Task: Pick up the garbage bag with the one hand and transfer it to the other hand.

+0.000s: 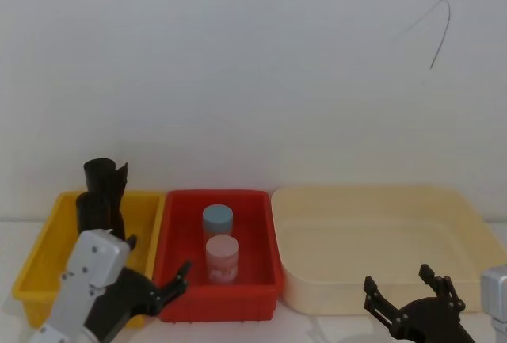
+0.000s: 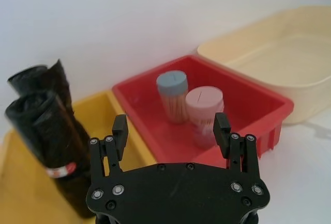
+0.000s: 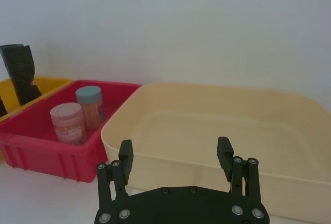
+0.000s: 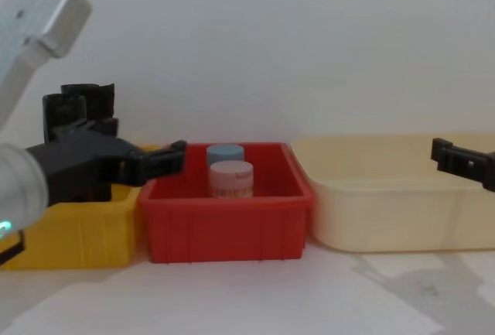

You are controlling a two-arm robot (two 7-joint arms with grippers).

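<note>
The yellow bin (image 2: 101, 111) holds the garbage bag (image 2: 44, 125), standing upright beside a taller black roll (image 2: 49, 76). The left gripper (image 2: 170, 123) hovers at the bin's front corner, fingers spread wide and empty. The right gripper (image 3: 175, 145), before the cream tub (image 3: 217, 90), is likewise spread and holds nothing.

Head view looks down, chest view sideways; both wrist views share the red bin (image 3: 46, 154)

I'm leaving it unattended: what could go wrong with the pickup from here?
The labelled black garbage bag roll stands close beside a taller black roll in the yellow plastic bin; the open left gripper might take the wrong one, or both. Its fingers could catch the bin's rim.
</note>
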